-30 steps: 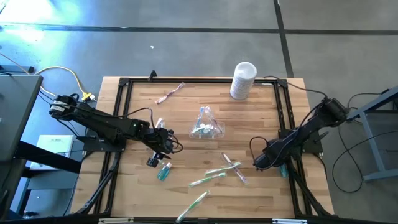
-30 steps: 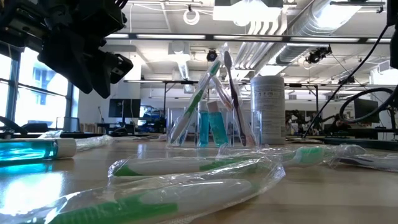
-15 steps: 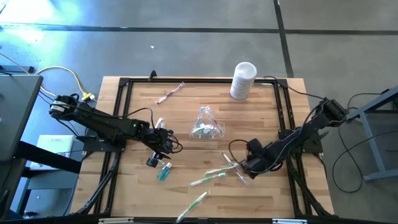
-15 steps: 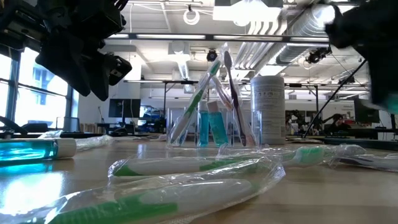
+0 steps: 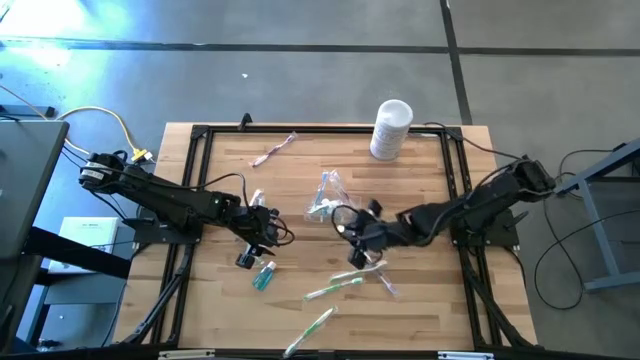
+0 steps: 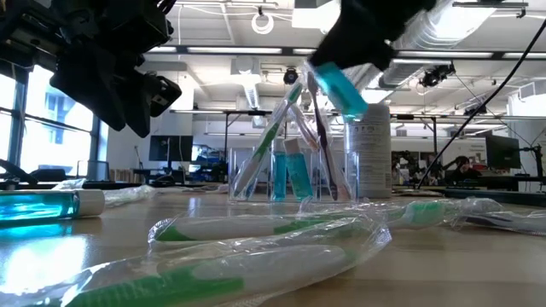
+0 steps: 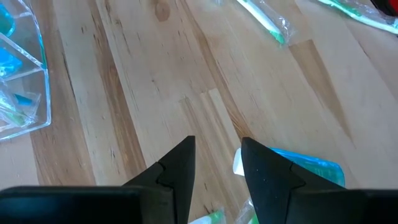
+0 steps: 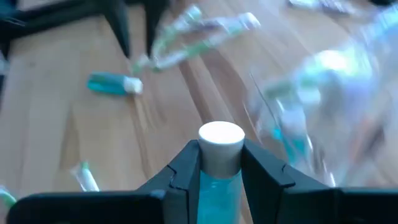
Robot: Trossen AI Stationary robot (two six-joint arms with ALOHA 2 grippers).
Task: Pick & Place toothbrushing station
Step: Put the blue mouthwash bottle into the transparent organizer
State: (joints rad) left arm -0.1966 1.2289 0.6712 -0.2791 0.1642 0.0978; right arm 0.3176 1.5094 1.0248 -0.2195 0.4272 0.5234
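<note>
Swung from the surface's right edge to just beside the clear plastic cup (image 5: 332,203): right claw (image 5: 352,232), clamped on a teal tube (image 8: 219,163), white cap leading, presumably for dropping in. Left claw (image 5: 268,228): parted, empty, hovering above a second teal tube (image 5: 263,276) at left.

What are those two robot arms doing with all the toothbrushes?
The right gripper is holding a little teal tube with a white cap and carrying it above the table, close to the clear cup in the middle. That cup already has toothbrushes and teal tubes standing in it. The left gripper hangs empty over the wood near another teal tube lying flat. Several wrapped toothbrushes lie loose on the table, not yet in the cup.
</note>
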